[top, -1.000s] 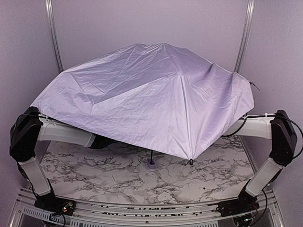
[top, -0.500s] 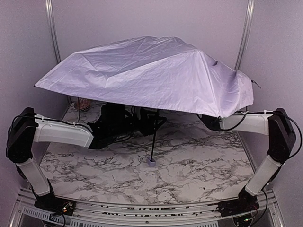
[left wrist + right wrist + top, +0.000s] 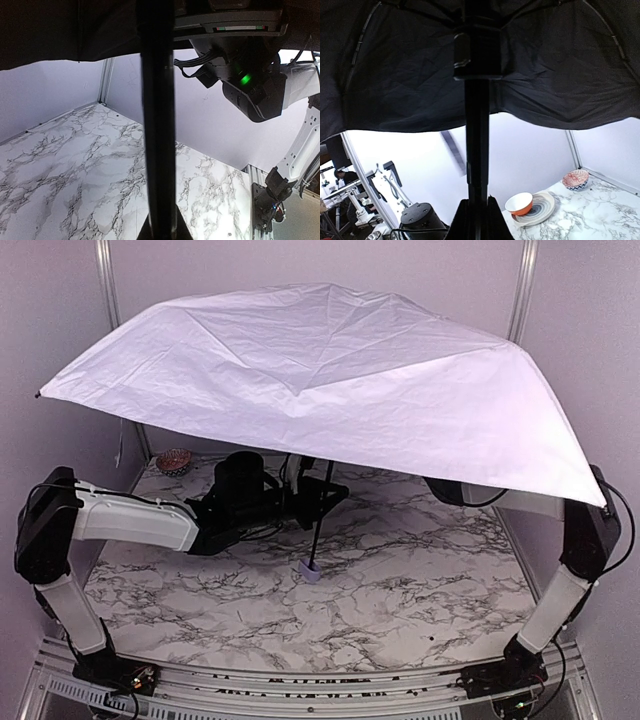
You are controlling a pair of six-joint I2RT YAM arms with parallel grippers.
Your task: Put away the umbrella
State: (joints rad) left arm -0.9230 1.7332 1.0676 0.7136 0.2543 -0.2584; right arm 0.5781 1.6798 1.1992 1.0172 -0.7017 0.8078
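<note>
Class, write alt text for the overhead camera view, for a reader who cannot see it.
An open pale lavender umbrella canopies a marble table. Beneath it the left gripper clamps the thin black shaft, handle end down; the right arm reaches under from the right.

- L arm [image 3: 135,523]: long link in a white shell, smooth & rounded; matte blk block at the elbow [image 3: 45,535], blk again toward the wrist.
- R arm [image 3: 552,605]: same build, white link under a blk elbow block.
- Bases [image 3: 115,672]: blk, w/ small red & orange spots of wiring showing.
- Cables [image 3: 625,530]: thin, blk, looping off both elbows.
- R wrist housing [image 3: 255,97]: blk, rounded; one green light [image 3: 245,79] lit on it, grey wire bundle [image 3: 192,65] running in.
- Left claw [image 3: 316,497]: blk all over, no markings I can make out.
</note>
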